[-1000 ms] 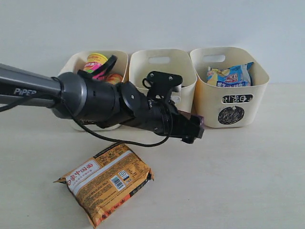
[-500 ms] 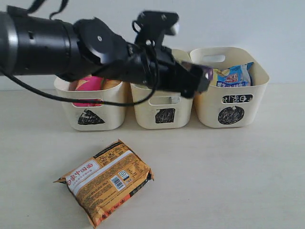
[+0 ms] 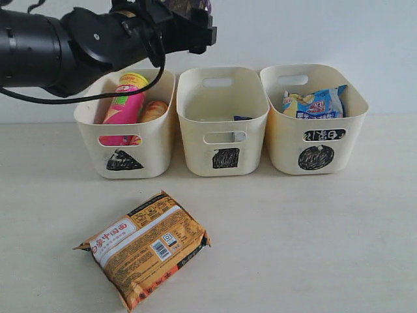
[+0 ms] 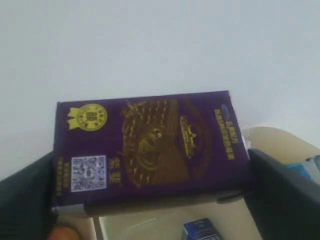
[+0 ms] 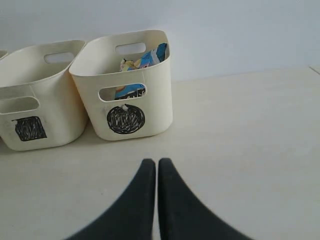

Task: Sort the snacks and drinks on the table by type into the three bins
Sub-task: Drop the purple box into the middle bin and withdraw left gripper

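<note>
Careful | your left gripper [image 4: 150,165] squeezes purple box [image 4: 150,130] | right gripper [image 5: 156,170] closed, empty | drop now, you miss the square bin [image 3: 195,140]

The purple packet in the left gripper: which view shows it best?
The left wrist view: the purple packet fills it, printed face clear. The exterior view shows only a sliver at its top edge; the right wrist view, nothing.
</note>
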### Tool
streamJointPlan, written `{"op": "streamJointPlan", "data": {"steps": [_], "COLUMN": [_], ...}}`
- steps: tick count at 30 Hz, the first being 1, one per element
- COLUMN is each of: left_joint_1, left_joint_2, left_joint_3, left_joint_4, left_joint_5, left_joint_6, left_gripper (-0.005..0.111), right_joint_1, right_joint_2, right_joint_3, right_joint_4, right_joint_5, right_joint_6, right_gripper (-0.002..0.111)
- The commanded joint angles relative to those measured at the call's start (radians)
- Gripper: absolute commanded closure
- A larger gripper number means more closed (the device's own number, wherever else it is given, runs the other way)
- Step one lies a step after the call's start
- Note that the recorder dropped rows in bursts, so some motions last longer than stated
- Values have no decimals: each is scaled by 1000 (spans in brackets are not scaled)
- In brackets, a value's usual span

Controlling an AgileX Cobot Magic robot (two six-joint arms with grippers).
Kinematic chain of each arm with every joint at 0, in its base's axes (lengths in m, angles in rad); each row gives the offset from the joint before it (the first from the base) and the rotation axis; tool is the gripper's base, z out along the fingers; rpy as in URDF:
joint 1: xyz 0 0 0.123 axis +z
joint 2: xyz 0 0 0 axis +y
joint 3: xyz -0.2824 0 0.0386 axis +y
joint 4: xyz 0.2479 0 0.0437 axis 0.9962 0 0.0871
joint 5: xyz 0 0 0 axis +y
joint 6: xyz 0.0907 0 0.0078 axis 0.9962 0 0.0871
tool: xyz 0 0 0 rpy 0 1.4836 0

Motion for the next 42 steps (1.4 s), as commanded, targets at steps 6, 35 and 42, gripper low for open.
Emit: {"op": "streamJointPlan", "data": {"steps": [6, 35, 42], "left_joint_1": [10, 53, 53], "left_joint_2": [118, 305, 331], "left_joint_3": [-62, -270, -270], "left_joint_4": [5, -3, -3], "left_joint_5": [-60, 220, 249], "left_joint_6": [3, 3, 3], "left_gripper": [102, 102, 60], "right_joint_1": [2, 2, 2], "right_joint_2": [-1, -1, -1], "right_joint_3": [4, 4, 4], "right_joint_4": [-6, -6, -6], "right_joint_5": [0, -4, -4], "right_joint_6": [-2, -7, -7], "right_gripper": [108, 108, 108]}}
